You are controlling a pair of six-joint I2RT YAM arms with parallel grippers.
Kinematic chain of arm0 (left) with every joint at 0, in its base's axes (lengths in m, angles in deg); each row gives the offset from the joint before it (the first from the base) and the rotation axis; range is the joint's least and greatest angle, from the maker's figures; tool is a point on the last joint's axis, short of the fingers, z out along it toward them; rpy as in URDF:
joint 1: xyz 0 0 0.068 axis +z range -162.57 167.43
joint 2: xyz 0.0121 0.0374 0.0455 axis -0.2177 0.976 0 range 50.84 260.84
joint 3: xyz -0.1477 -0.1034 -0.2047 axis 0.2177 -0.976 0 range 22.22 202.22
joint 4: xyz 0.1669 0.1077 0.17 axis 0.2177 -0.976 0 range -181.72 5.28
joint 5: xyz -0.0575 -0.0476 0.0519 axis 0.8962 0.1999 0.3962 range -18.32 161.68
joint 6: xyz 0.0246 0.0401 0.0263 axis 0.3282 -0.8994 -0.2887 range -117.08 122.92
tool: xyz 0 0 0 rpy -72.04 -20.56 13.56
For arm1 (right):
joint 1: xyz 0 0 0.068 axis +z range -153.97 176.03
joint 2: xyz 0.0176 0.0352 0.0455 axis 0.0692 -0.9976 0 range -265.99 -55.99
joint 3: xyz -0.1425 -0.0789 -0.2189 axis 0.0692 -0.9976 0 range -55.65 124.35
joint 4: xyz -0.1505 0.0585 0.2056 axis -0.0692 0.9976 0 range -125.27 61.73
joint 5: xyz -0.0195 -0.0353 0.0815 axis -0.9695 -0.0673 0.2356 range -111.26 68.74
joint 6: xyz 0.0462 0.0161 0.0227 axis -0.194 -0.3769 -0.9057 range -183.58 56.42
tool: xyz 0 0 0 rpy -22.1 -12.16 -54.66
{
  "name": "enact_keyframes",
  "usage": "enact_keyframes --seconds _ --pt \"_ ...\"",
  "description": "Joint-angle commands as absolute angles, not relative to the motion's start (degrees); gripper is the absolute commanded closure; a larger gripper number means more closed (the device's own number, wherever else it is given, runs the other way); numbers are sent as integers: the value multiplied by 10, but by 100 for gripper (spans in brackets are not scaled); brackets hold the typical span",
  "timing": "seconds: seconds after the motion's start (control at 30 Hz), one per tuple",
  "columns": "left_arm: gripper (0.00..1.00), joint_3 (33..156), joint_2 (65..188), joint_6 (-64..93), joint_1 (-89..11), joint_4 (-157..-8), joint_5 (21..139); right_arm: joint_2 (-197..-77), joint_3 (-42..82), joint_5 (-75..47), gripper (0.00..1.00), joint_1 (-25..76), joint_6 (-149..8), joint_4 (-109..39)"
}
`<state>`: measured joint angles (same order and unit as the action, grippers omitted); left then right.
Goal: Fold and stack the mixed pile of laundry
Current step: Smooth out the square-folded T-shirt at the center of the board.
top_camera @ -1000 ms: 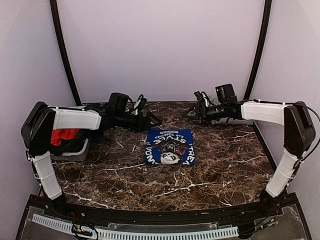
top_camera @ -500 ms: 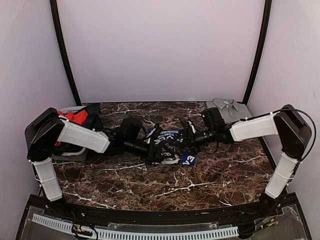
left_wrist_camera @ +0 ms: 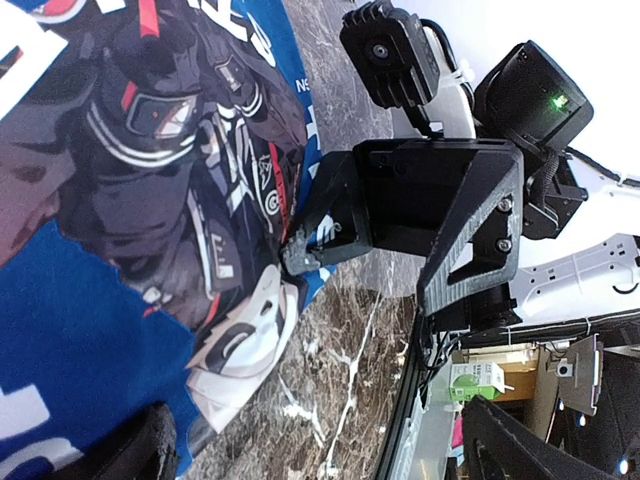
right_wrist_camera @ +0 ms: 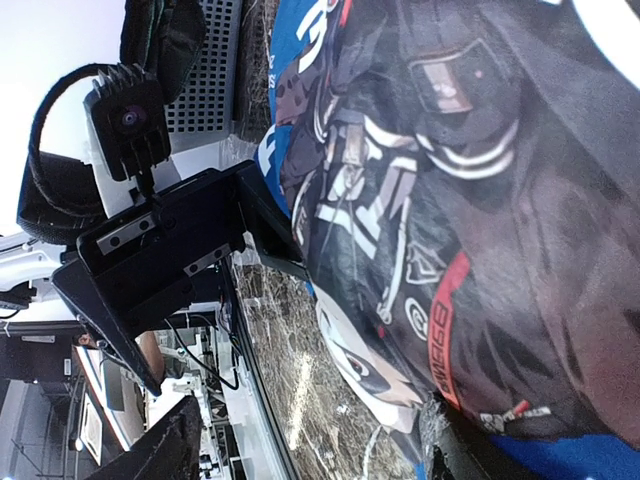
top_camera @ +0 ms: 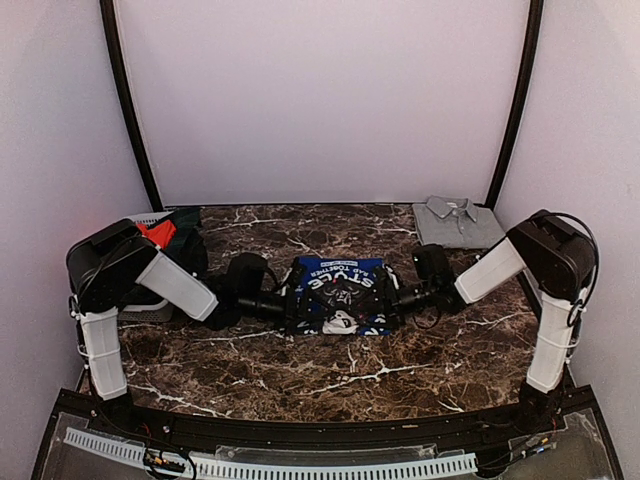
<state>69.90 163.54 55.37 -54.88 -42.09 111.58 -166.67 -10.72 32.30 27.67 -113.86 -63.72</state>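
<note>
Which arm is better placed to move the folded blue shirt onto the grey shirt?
Probably the right: the right gripper sits beside the blue T-shirt, and the grey shirt lies on that side. The left gripper is at the opposite edge.

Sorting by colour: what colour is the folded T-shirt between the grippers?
Royal blue T-shirt, white lettering, dark figure print; clearest in the top external view.

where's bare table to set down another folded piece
The table is bare along the front, between the blue T-shirt and the near edge, and at the back middle, between the basket and the grey shirt. Crowded: the centre, where the left gripper and right gripper flank the T-shirt.
</note>
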Motion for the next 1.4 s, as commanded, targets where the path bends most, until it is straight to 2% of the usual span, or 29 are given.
enact_keyframes --seconds 0.0,0.2,0.4,0.5,0.7,0.83,0.97,1.1,1.23,1.37 --pt "1 676 1595 541 -552 -492 1102 -1645 -133 296 28 265 -1140 -585" --pt "1 741 1536 501 -557 -573 1091 -1563 -73 288 27 260 -1126 -526" --pt "1 821 1591 508 -549 -557 1096 -1628 1 292 27 258 -1137 -545" --pt "1 834 1641 540 -530 -503 1105 -1684 19 300 28 257 -1152 -578" --pt "1 810 1698 555 -513 -474 1102 -1745 -6 300 31 230 -1142 -596" --pt "1 765 1693 551 -498 -480 1074 -1720 -64 301 33 195 -1134 -602" --pt "1 770 1636 464 -506 -599 1014 -1646 -83 288 38 188 -1087 -532" --pt "1 844 1554 323 -541 -762 916 -1553 -82 258 41 183 -1043 -442" --pt "1 919 1550 177 -590 -876 821 -1490 -84 209 42 176 -1009 -359" --pt "13 968 1578 46 -646 -919 767 -1456 -94 191 43 165 -995 -310"
